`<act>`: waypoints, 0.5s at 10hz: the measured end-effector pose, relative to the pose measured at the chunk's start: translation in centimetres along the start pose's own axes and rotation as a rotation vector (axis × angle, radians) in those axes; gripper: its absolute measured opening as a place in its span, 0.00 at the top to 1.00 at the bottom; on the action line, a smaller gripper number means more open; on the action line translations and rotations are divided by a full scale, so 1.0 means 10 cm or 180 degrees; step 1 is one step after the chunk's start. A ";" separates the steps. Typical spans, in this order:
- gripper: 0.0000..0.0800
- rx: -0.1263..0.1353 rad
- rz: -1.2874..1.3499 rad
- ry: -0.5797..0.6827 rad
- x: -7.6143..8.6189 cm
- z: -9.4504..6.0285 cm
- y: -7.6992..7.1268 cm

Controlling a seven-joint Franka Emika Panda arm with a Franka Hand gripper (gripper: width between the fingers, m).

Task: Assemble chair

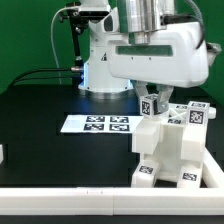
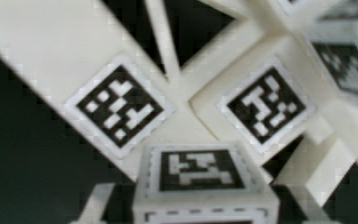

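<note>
White blocky chair [image 1: 172, 150] standing on the black surface [image 1: 50, 150] at the exterior view's right, pincer [image 1: 154, 101] directly above its tagged top, gripping a small tagged cube, marker board [image 1: 96, 124] beside it

We record a flat matte black tabletop [image 1: 45, 105] filling most of the exterior view. A low white raised border [image 1: 60, 205] runs along its near edge. Behind the table we see a plain green backdrop wall [image 1: 25, 30], evenly coloured, with no window in it. In front of that wall stands a dark upright stand [image 1: 72, 35], blurred, with thin black cables [image 1: 40, 72] trailing from it toward the exterior view's left. The marker board [image 1: 97, 124], a thin flat white strip carrying several black-and-white square tags, lies flat on the tabletop. Lighting is soft and even; we note only faint shadows. In the wrist view, the background shows only as black gaps.
</note>
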State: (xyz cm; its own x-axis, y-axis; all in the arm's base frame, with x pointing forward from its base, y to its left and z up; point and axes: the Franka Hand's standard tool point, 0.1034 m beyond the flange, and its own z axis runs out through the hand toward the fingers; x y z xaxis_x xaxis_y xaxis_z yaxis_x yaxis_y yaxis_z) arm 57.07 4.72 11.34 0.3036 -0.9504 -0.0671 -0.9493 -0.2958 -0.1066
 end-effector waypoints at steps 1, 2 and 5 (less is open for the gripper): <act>0.66 0.0003 0.0583 -0.0023 0.00 0.00 0.00; 0.66 -0.0003 0.1015 -0.0027 0.00 0.01 0.00; 0.66 0.0125 0.2094 -0.0086 -0.04 0.05 -0.03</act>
State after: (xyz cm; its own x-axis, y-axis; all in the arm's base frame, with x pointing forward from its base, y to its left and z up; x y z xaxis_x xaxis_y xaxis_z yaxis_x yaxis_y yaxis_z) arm 57.29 5.20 10.85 -0.3364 -0.9288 -0.1553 -0.9340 0.3501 -0.0709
